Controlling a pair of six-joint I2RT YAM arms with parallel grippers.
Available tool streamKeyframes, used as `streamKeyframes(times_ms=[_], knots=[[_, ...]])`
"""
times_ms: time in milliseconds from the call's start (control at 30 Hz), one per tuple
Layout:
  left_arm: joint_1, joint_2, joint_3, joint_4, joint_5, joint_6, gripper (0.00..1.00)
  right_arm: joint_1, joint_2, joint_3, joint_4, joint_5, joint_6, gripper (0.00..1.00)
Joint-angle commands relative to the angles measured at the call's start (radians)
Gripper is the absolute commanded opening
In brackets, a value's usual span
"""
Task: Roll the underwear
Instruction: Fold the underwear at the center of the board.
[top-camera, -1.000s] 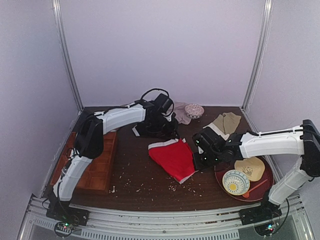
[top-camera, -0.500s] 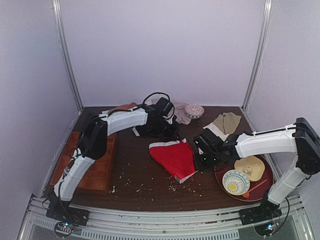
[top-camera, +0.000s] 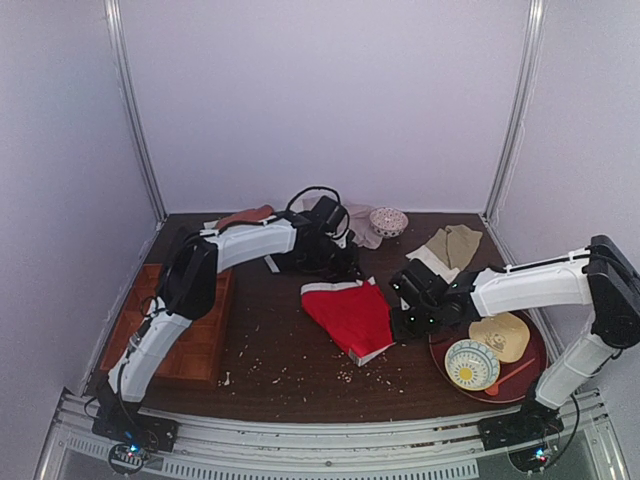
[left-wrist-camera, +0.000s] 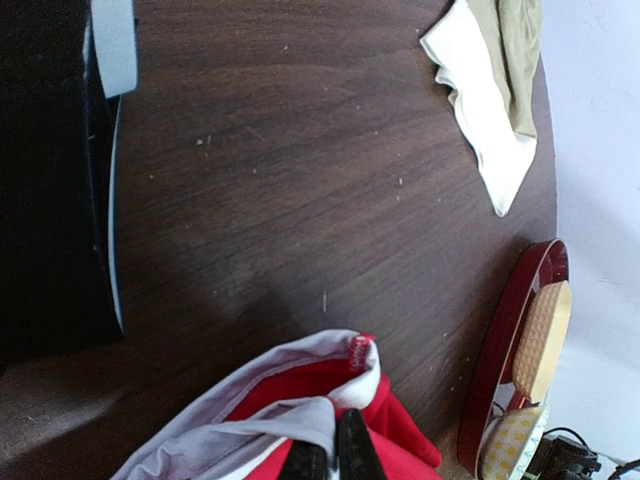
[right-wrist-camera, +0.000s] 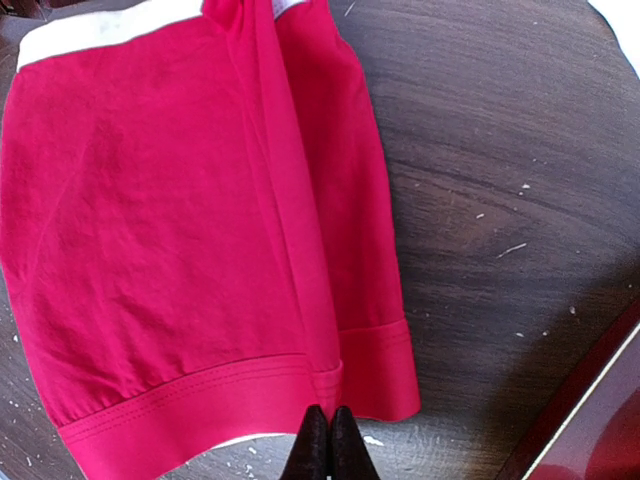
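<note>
Take the round red tray (top-camera: 533, 355) as your landmark. On it sit a yellow-patterned bowl (top-camera: 472, 364), a tan woven piece (top-camera: 500, 336) and an orange spoon (top-camera: 512, 377). Just beyond the tray lies a beige-tan garment (top-camera: 452, 244), and farther back and left of it, a small patterned bowl (top-camera: 388, 221). Well left of the tray you have a wooden compartment box (top-camera: 195, 335). Crumbs (top-camera: 350, 372) dot the dark table (top-camera: 270, 330) left of the tray.

Bright red underwear (right-wrist-camera: 180, 230) with a white waistband on a dark brown wood-grain table (right-wrist-camera: 500, 150).
</note>
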Motion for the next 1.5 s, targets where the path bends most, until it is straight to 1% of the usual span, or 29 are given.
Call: streamKeyframes(times_ms=[0,200,633,1033,1167,1233,1300,1367,1400,1467], knots=[[0.015,0.019,0.034,0.074,0.003,-0.012,0.03,-0.006,-0.042,-0.018,-0.044,0.038,0.013,0.0],[0.015,0.026,0.028,0.101,0.017,-0.029,0.03,-0.007,-0.065,-0.026,-0.059,0.057,0.018,0.0],[0.015,0.05,0.024,0.166,0.028,-0.05,0.05,-0.015,-0.061,-0.038,-0.09,0.09,0.035,0.0],[0.015,0.068,0.028,0.2,0.037,-0.069,0.07,-0.03,-0.046,-0.054,-0.063,0.08,0.028,0.0],[0.015,0.055,0.029,0.193,0.04,-0.051,0.21,-0.03,-0.04,-0.05,-0.053,0.08,0.029,0.0],[0.017,0.041,0.029,0.188,0.039,-0.042,0.29,-0.029,-0.042,-0.047,-0.051,0.081,0.033,0.0],[0.019,0.022,0.028,0.18,0.039,-0.034,0.33,-0.03,-0.046,-0.045,-0.051,0.084,0.033,0.04],[0.022,-0.005,0.023,0.167,0.038,-0.019,0.35,-0.032,-0.05,-0.042,-0.052,0.086,0.032,0.05],[0.022,-0.021,0.019,0.159,0.039,-0.008,0.38,-0.032,-0.052,-0.039,-0.053,0.086,0.03,0.05],[0.023,-0.065,0.003,0.133,0.031,0.017,0.41,-0.032,-0.055,-0.034,-0.056,0.087,0.03,0.11]])
